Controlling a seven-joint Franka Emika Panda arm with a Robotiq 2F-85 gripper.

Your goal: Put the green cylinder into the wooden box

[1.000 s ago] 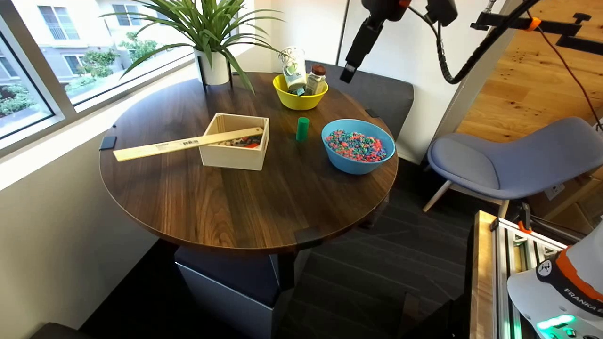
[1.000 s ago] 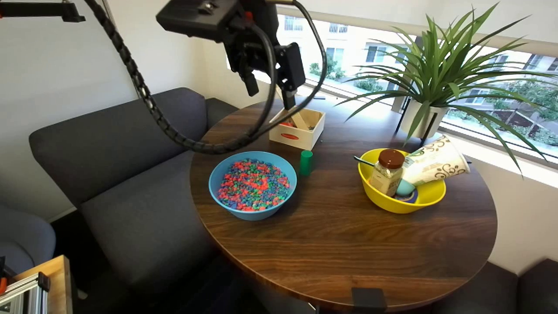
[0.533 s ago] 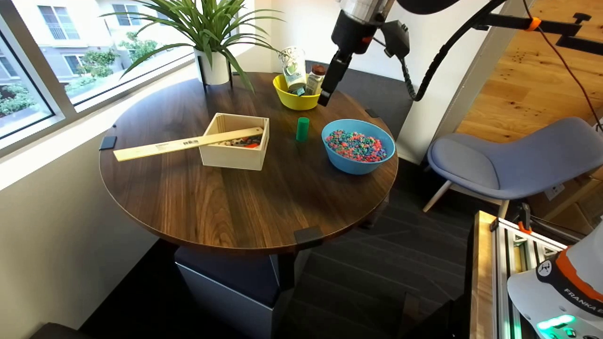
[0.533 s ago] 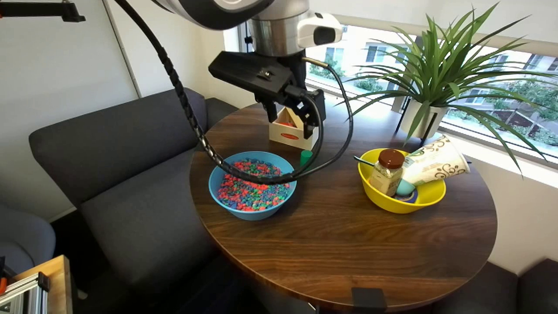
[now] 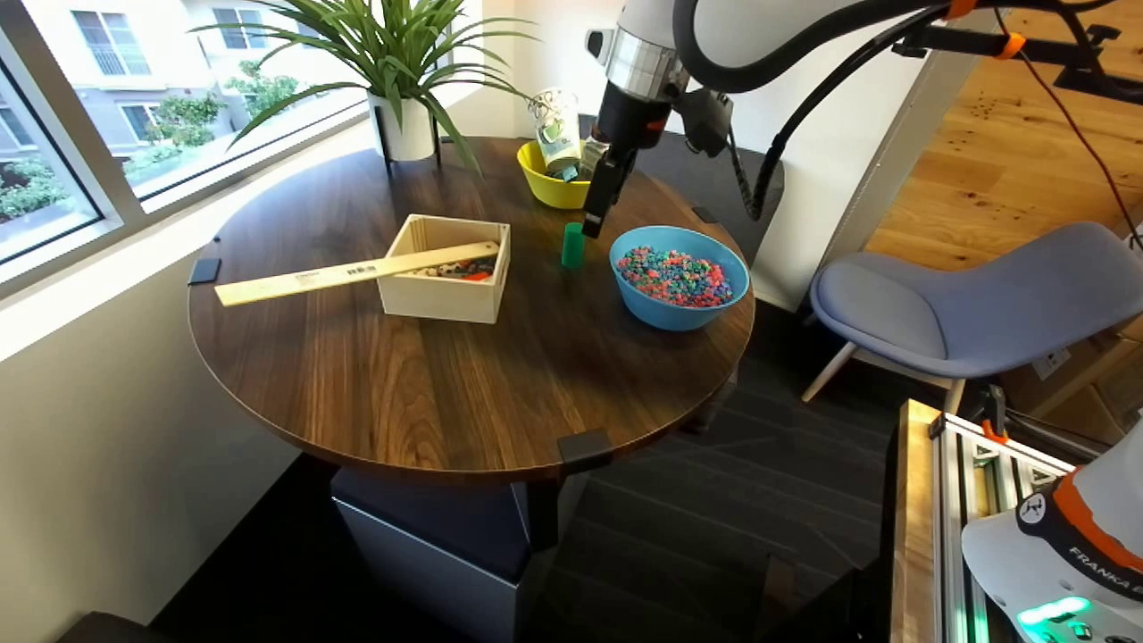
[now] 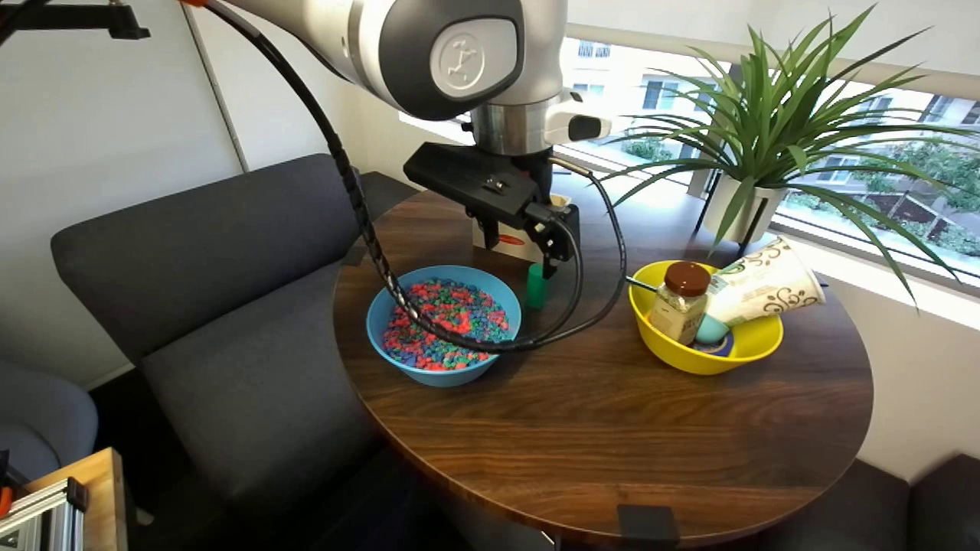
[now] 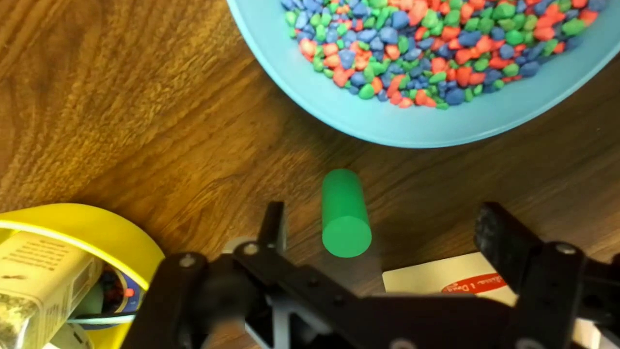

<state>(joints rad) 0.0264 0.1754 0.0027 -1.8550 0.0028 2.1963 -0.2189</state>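
Observation:
The green cylinder (image 5: 572,247) stands upright on the table between the wooden box and the blue bowl. It also shows in an exterior view (image 6: 535,289) and in the wrist view (image 7: 345,213). The pale wooden box (image 5: 439,299) has red and dark things inside. Part of its wall with a red label shows in the wrist view (image 7: 416,278); in an exterior view (image 6: 514,249) the arm hides much of it. My gripper (image 7: 380,212) is open and empty. Its fingers are above the cylinder, which appears between them, nearer the left finger in the wrist view.
A blue bowl (image 5: 671,314) of coloured pebbles stands close beside the cylinder. A yellow bowl (image 6: 689,361) holds a jar, a paper cup and other things. A flat wooden stick (image 5: 312,279) lies across the box and sticks out past it. A potted plant (image 5: 406,129) stands by the window.
My gripper has come down and moved over the table toward the green cylinder. The cylinder, the box and the bowls have not moved.

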